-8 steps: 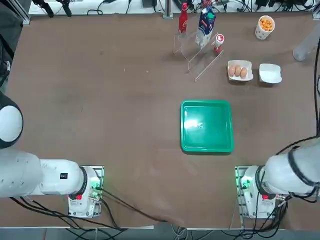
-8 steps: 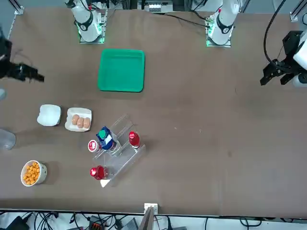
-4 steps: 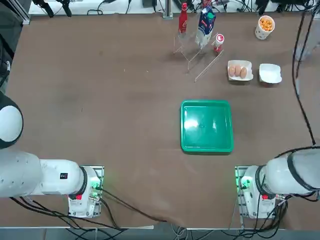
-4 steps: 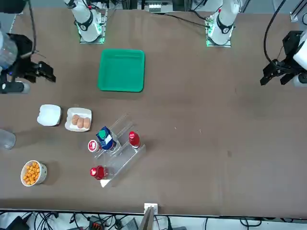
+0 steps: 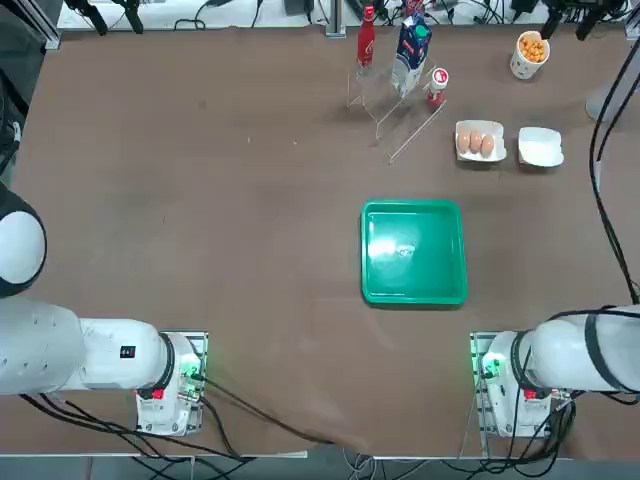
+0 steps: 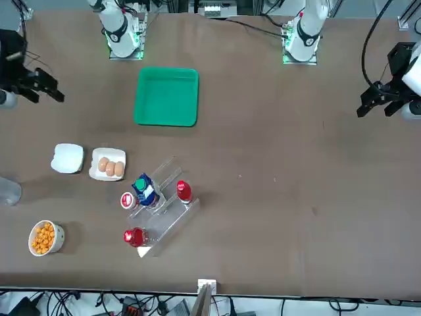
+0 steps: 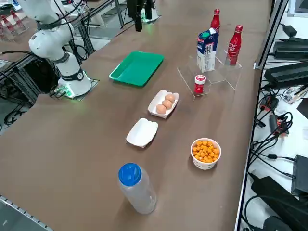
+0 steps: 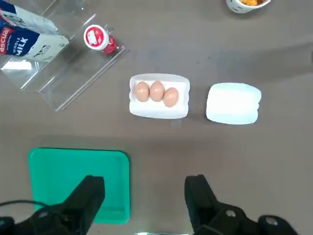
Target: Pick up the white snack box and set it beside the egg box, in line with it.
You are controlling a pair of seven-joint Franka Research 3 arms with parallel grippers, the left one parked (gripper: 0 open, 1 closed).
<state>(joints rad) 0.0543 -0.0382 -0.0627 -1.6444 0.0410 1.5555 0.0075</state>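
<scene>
- White on brown: the white snack box (image 8: 233,103) lies just beside the egg box (image 8: 159,96), apart from it, on the side away from the milk carton (image 8: 27,39).
- My right gripper (image 8: 145,196) hangs high above the egg box, fingers spread wide, holding nothing.
- Risk, as I judge it: the two white boxes look alike, so descending off-centre could clip the egg box and jostle the eggs.
- Readable print: "MILK" on the carton; the red bottle (image 7: 234,44) carries white script I cannot read.

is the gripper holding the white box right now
No, the white snack box lies on the table beside the egg box; the right gripper hangs open, empty.
</scene>
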